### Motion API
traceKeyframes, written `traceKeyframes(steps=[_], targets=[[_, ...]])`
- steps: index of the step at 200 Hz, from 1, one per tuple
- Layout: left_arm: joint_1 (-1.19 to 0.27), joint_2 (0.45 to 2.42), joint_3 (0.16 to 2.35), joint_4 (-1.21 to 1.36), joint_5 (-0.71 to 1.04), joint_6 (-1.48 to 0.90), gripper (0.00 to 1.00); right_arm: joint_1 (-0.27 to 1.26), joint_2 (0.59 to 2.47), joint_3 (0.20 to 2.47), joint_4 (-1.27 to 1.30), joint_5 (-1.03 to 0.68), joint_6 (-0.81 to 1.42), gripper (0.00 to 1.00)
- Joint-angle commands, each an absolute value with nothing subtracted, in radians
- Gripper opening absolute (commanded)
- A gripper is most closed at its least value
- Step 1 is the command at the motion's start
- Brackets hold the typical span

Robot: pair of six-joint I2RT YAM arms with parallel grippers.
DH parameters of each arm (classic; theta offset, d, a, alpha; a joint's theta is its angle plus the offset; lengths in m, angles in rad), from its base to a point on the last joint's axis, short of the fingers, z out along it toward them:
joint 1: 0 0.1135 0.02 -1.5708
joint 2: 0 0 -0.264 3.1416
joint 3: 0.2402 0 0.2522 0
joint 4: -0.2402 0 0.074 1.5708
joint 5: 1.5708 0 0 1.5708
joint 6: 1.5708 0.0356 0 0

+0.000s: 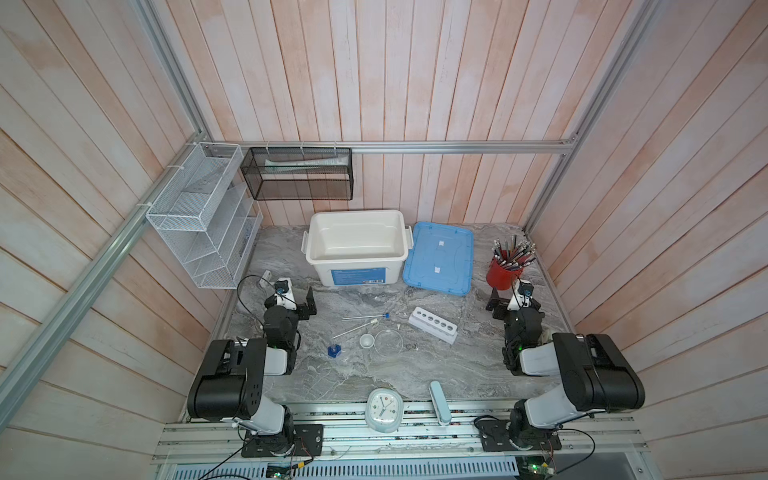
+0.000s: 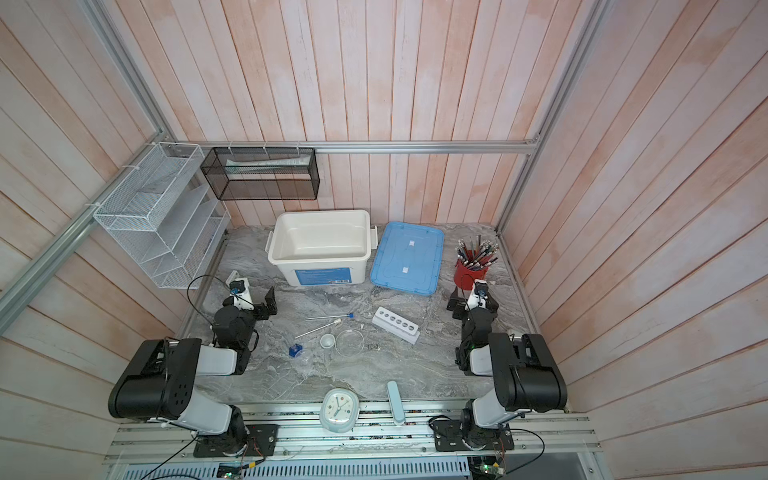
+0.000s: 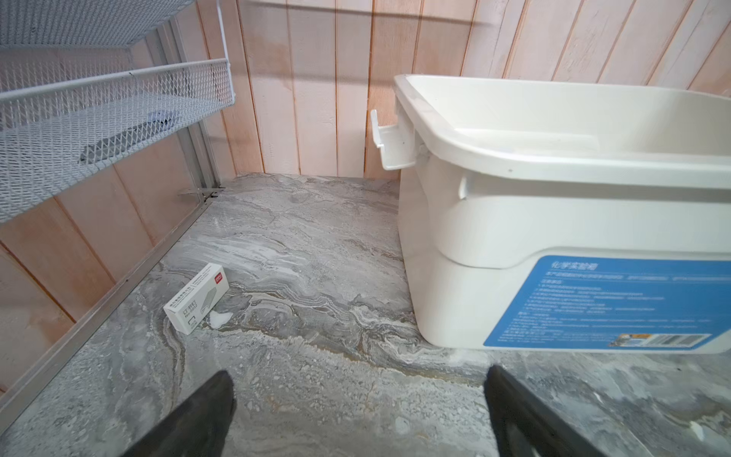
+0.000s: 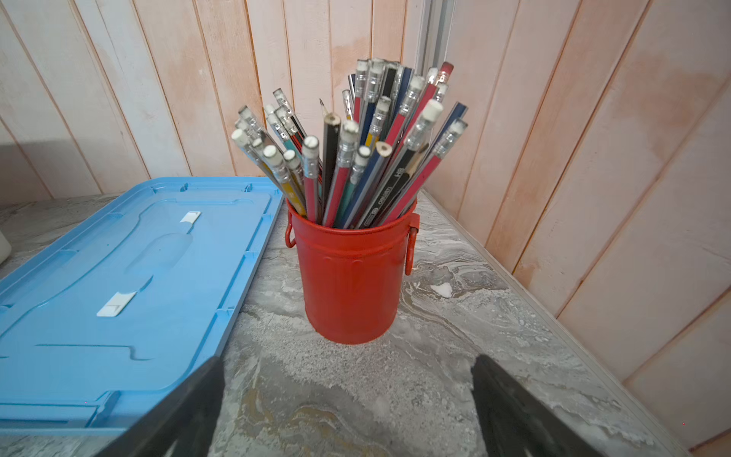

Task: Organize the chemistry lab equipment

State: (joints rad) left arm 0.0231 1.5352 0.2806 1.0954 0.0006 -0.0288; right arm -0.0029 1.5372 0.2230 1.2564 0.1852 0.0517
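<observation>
l tool (image 3: pixel 358 374) & r tool (image 4: pixel 348 361) spread wide, empty.

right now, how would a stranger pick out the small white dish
Start at the big white bin at the back of the marble table and come straight toward the near edge. The small white dish sits just left of the clear petri dish; it is the smaller, opaque round one.
</observation>
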Motion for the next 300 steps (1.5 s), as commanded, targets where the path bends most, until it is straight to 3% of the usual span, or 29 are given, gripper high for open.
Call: traceKeyframes(steps=[1, 177, 206, 224, 237, 262, 300], targets=[[0.021, 1.542, 0.295, 1.099, 0.002, -0.018, 1.00, -0.005, 1.529, 0.229, 1.252, 0.188, 0.049, 0.98], [0.022, 1.543, 0.296, 1.097, 0.002, -0.018, 1.00, -0.014, 1.527, 0.228, 1.251, 0.168, 0.052, 0.98], [0.026, 1.540, 0.293, 1.098, 0.008, -0.020, 1.00, -0.020, 1.528, 0.228, 1.249, 0.155, 0.055, 0.95], [0.025, 1.531, 0.295, 1.111, 0.013, -0.016, 0.95, -0.020, 1.526, 0.227, 1.254, 0.155, 0.055, 0.90], [0.022, 1.457, 0.333, 0.983, 0.023, -0.008, 0.91, -0.019, 1.505, 0.230, 1.258, 0.139, 0.045, 0.87], [0.000, 1.305, 0.410, 0.758, -0.048, -0.012, 0.89, -0.005, 1.361, 0.325, 0.951, 0.097, 0.016, 0.79], [-0.055, 1.144, 0.570, 0.435, -0.170, 0.049, 0.84, 0.051, 1.193, 0.344, 0.765, 0.117, 0.074, 0.78]])
